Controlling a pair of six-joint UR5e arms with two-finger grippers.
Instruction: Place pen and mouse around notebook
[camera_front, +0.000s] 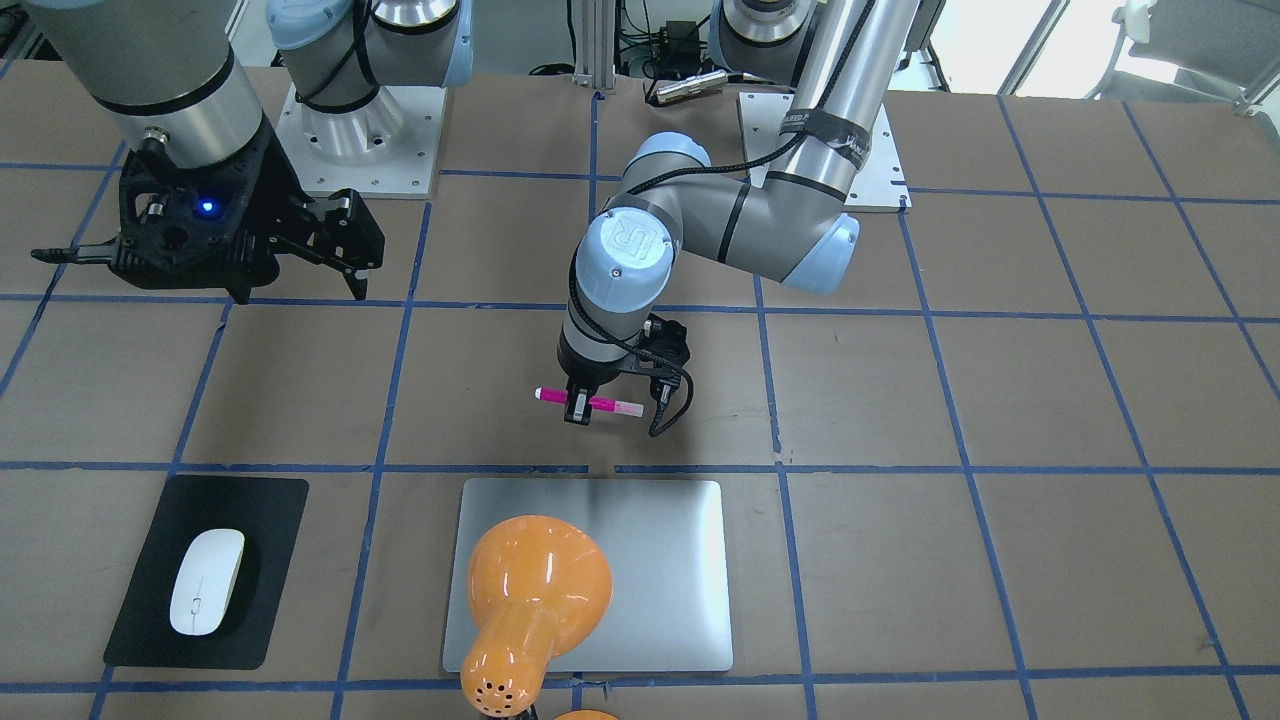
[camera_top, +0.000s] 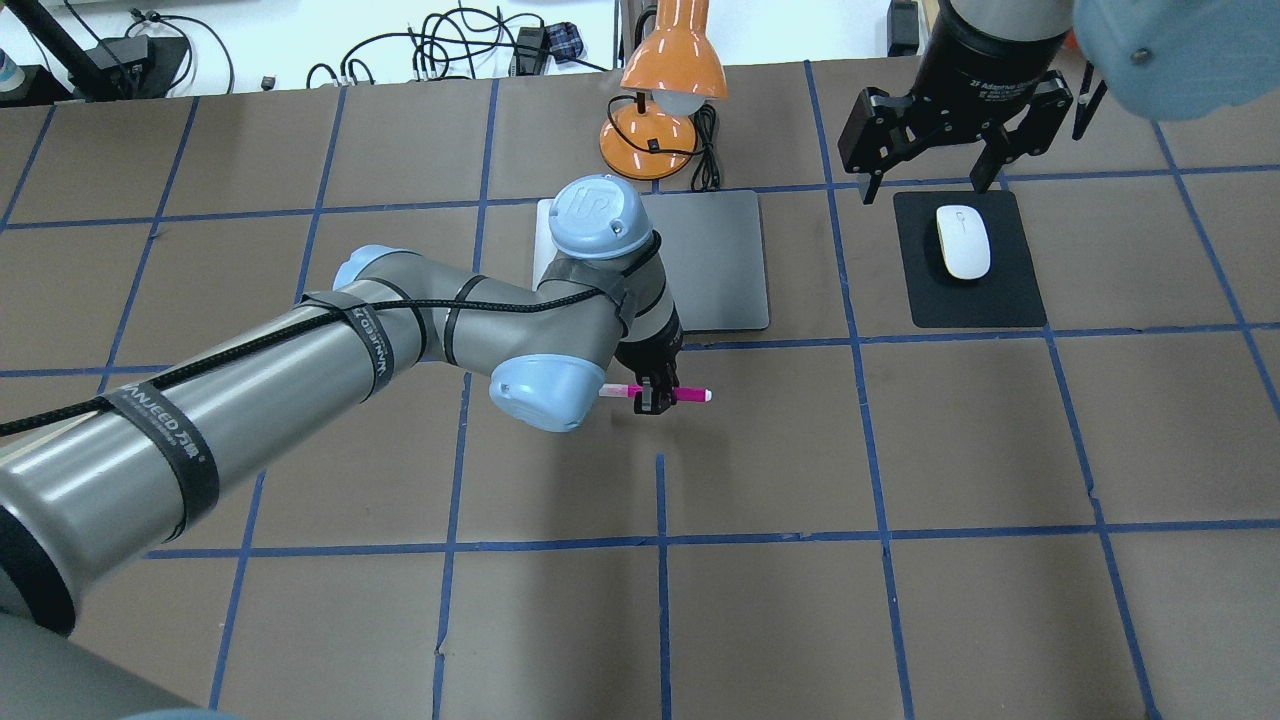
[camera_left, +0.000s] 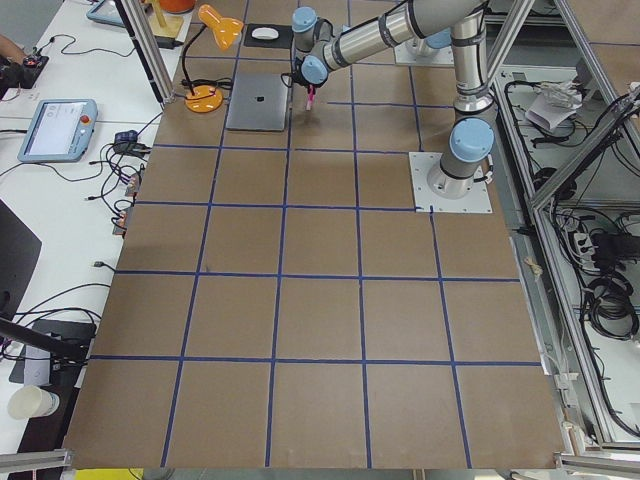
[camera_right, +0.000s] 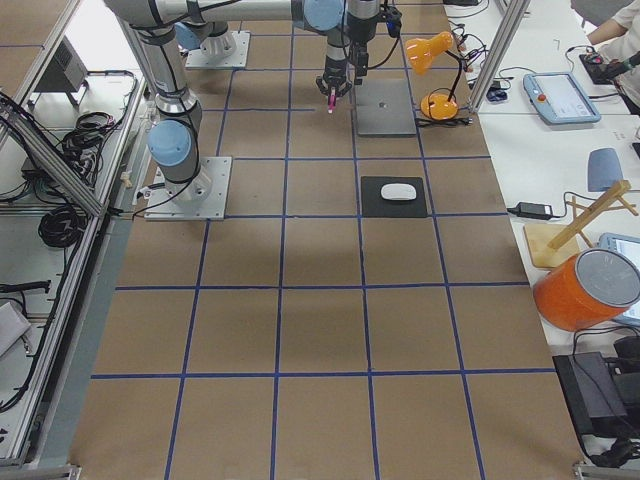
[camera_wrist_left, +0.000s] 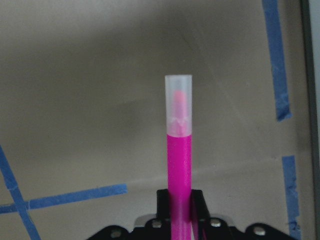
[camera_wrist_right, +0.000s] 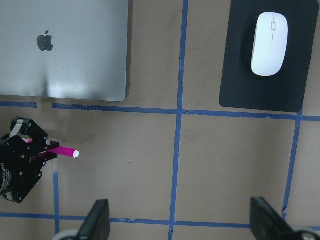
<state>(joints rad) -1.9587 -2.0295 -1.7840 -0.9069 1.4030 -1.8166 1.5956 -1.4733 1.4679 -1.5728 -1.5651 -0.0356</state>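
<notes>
My left gripper is shut on the magenta pen, which lies level with its pale cap pointing to my left. It hangs over the brown table just short of the notebook's edge on my side. The overhead view shows the pen below the silver notebook. The white mouse rests on a black mat to the right of the notebook. My right gripper hovers open and holds nothing, short of the mat's edge on my side. Its wrist view shows the mouse and the pen.
An orange desk lamp stands at the notebook's far edge, its shade over the notebook in the front view. Its cable trails beside the base. Blue tape lines grid the brown table.
</notes>
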